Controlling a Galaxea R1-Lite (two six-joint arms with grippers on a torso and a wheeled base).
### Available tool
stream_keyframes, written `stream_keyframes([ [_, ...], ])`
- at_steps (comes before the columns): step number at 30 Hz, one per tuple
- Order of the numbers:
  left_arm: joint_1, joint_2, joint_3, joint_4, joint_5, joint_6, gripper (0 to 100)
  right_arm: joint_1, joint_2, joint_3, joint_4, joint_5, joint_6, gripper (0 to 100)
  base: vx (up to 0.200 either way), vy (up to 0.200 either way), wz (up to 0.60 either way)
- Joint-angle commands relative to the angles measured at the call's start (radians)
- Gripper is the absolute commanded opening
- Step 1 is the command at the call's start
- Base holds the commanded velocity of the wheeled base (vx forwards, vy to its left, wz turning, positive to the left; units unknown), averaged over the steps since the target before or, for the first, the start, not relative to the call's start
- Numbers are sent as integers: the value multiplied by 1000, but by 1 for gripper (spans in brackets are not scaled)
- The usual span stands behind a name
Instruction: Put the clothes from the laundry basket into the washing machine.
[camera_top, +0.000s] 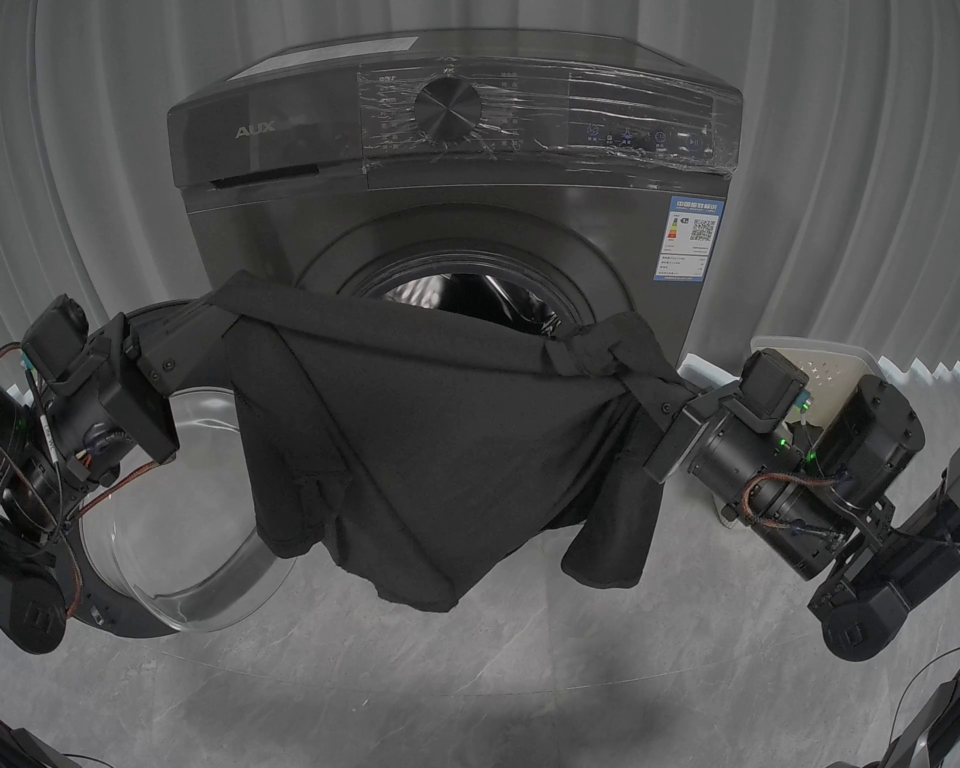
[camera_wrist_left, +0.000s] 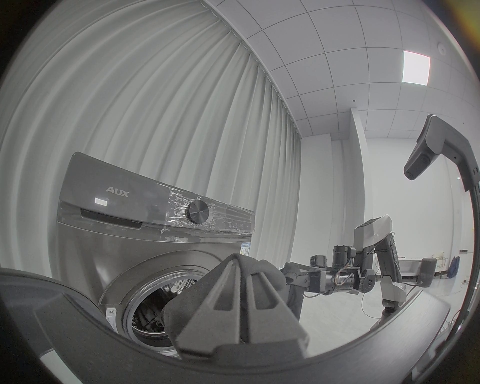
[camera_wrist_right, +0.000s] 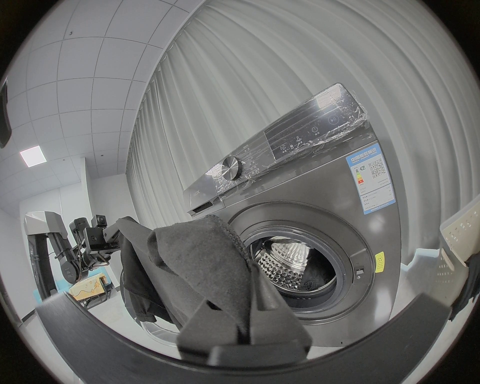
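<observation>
A black shirt (camera_top: 430, 440) hangs spread out between both grippers, right in front of the washing machine (camera_top: 460, 180) and its open drum (camera_top: 470, 295). My left gripper (camera_top: 205, 315) is shut on the shirt's left corner; in the left wrist view its fingers (camera_wrist_left: 240, 305) pinch dark cloth (camera_wrist_left: 260, 272). My right gripper (camera_top: 640, 385) is shut on the bunched right corner, and in the right wrist view the black shirt (camera_wrist_right: 200, 265) drapes over its fingers (camera_wrist_right: 265, 310). The drum (camera_wrist_right: 295, 270) holds dark clothing inside. The shirt's lower hem hangs above the floor.
The round glass door (camera_top: 170, 520) stands swung open at the left, under my left arm. A white laundry basket (camera_top: 820, 365) sits at the right beside the machine. Grey curtains run behind, and the grey floor (camera_top: 500, 680) lies in front.
</observation>
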Motion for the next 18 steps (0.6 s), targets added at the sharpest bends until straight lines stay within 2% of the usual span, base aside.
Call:
stream_keyframes([
  [1, 0, -1, 0, -1, 0, -1, 0, 1, 0, 0, -1, 1, 1, 0, 0, 0, 0],
  [13, 7, -3, 53, -1, -10, 2, 0, 7, 0, -28, -1, -1, -1, 0, 0, 0, 0],
  [14, 4, -1, 78, -1, -10, 4, 100, 11, 1, -35, -1, -1, -1, 0, 0, 0, 0],
  [18, -10, 34, 211, 7, -24, 13, 100, 24, 16, -109, 10, 1, -2, 0, 0, 0, 0],
])
